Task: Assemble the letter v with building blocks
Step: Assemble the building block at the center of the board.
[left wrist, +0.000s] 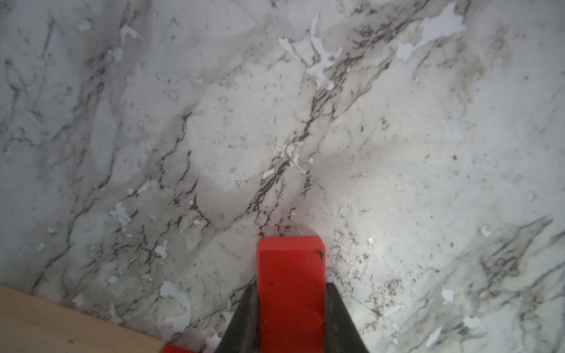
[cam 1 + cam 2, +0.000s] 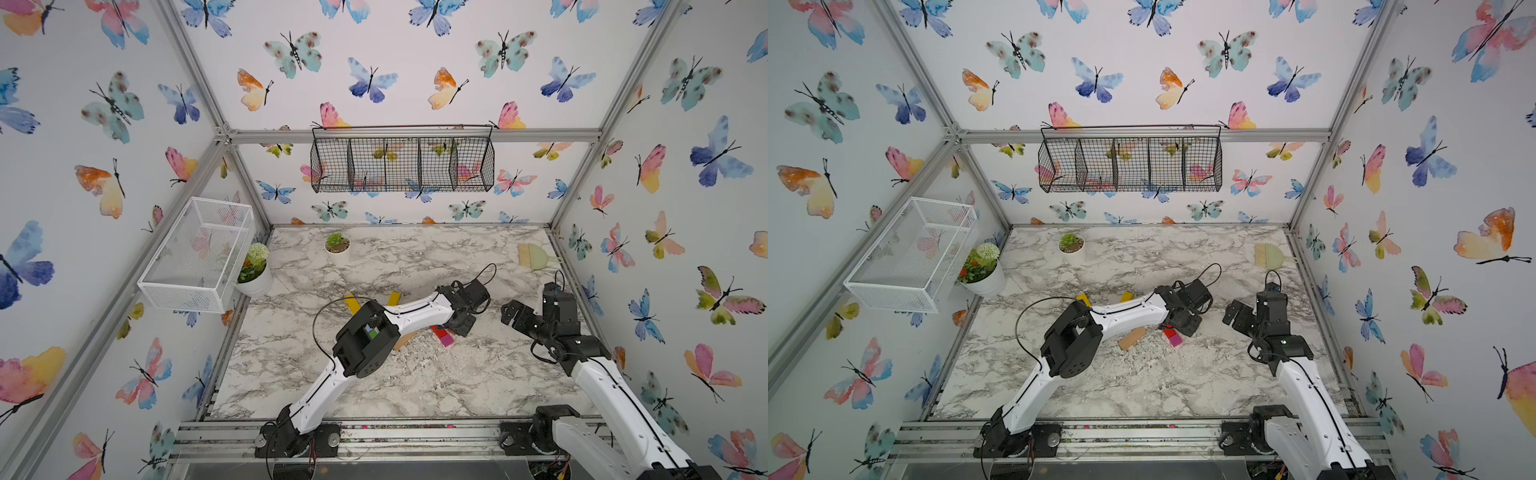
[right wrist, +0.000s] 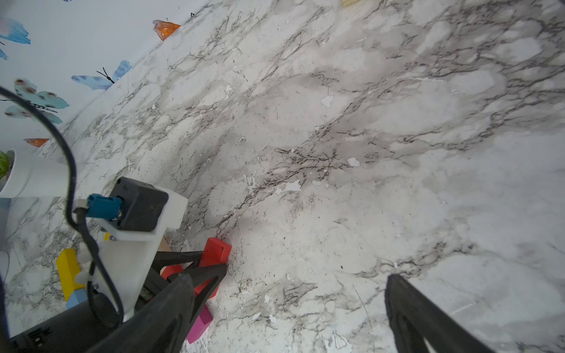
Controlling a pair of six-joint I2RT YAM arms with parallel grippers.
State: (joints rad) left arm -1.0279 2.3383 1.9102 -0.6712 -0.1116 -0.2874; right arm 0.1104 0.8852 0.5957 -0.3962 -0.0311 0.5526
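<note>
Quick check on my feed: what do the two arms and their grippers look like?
The left arm and right arm have white shells with black joints. A thin black cable loops off the left one. The left gripper and right gripper have black tapered fingers. The left wrist camera is black on a white bracket, with a blue plug.

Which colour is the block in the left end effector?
Red block, clearest in the left wrist view.

You can count two yellow wooden bars (image 2: 352,304) (image 2: 394,297), two red wooden bars (image 1: 290,290) (image 1: 177,349), one tan wooden bar (image 2: 1133,338), one magenta wooden block (image 3: 200,324), one light-blue wooden block (image 3: 76,299), two potted plants (image 2: 337,243) (image 2: 253,266) and two wire baskets (image 2: 403,166) (image 2: 183,291).
</note>
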